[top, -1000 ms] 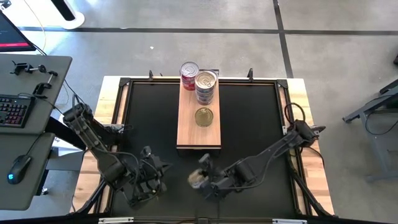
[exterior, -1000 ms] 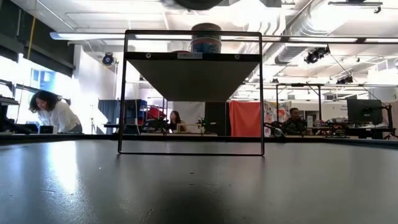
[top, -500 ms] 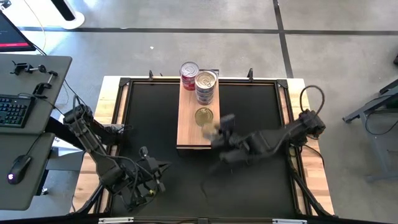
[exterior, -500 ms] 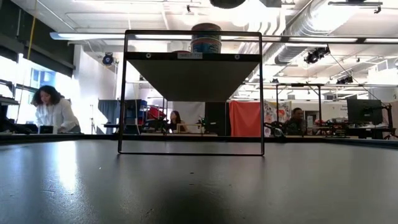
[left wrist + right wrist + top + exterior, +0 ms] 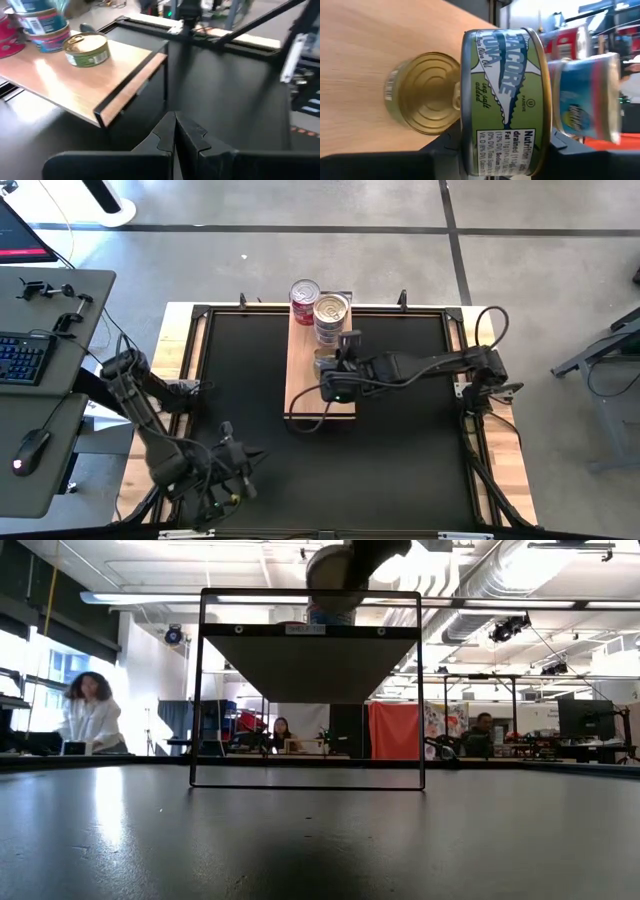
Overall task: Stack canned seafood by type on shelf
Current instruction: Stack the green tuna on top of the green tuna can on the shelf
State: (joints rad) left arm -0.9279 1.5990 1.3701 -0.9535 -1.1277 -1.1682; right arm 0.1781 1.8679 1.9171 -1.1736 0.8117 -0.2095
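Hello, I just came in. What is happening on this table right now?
The robot is sorting tins of seafood onto a wooden shelf. The right gripper is shut on a green-label tin and holds it above a matching gold-lidded tin that lies on the shelf. Farther back on the shelf stand a stack of blue-label tins and a red-label tin. The left gripper is shut and empty, waiting over the black mat near the table's front left.
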